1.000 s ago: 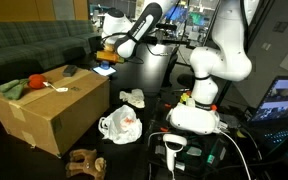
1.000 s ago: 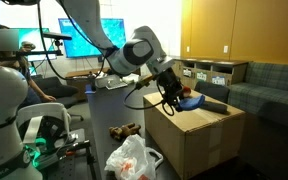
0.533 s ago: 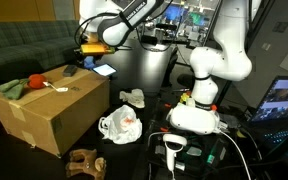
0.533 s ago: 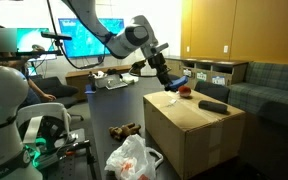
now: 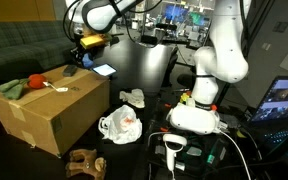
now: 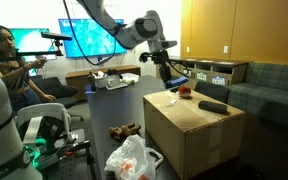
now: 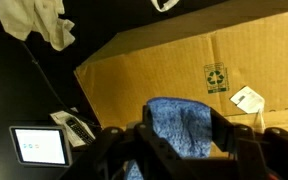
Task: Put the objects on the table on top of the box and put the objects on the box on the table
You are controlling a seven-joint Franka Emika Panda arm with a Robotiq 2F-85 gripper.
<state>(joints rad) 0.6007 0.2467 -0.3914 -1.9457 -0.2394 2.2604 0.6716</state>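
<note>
Laboratory room, grey-green sofa (image 5: 24,45) and lit monitors behind; the dark table (image 7: 14,90) carries the large cardboard box (image 5: 49,108). In both exterior views the arm holds the gripper (image 6: 166,66) low, over the far end of the box and just above its top. The wrist view shows the jaws pressed in on a blue fabric item (image 7: 179,122), which fills the gap between the fingers; what kind of item it is cannot be told.

On the box top lie a red object (image 6: 187,92), a black object (image 6: 212,105) and a small white piece (image 6: 171,98). On the table beside the box lie a white plastic bag (image 5: 119,125), a crumpled white cloth (image 5: 132,97), a brown object (image 5: 84,160) and a small screen device (image 7: 39,145).

The step in hand appears to be the transfer of a table item to the box top. Your next move calls for lowering the blue item onto a bare patch of the box top, then spreading the jaws. The hanging fabric may snag on the box edge if you descend too soon.
</note>
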